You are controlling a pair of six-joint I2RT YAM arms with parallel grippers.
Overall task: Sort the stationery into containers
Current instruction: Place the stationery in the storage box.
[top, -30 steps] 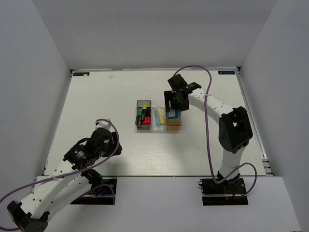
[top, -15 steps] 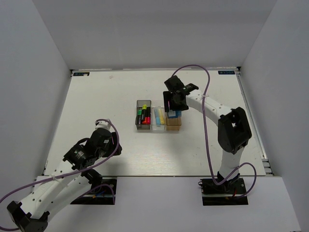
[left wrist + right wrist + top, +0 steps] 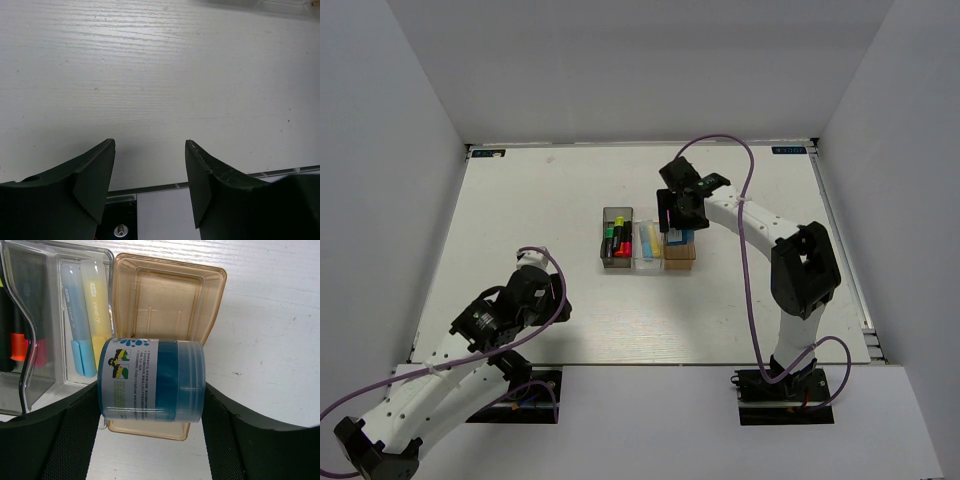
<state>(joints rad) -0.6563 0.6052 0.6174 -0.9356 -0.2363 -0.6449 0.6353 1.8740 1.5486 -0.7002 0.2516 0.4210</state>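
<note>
My right gripper is shut on a small blue cylindrical tub with a printed label and holds it sideways just above the empty orange-tan bin. From above, the gripper hangs over the right end of the row of bins. The clear bin holds a light blue stick and a pale yellow stick. The dark grey bin holds several highlighters. My left gripper is open and empty above bare table near the front edge; it sits at front left.
White walls close in the table on the left, back and right. The table's front edge runs just under my left fingers. A purple cable loops along the right arm.
My right gripper has barely moved, with the blue tub over the orange-tan bin. The left arm has barely moved.
</note>
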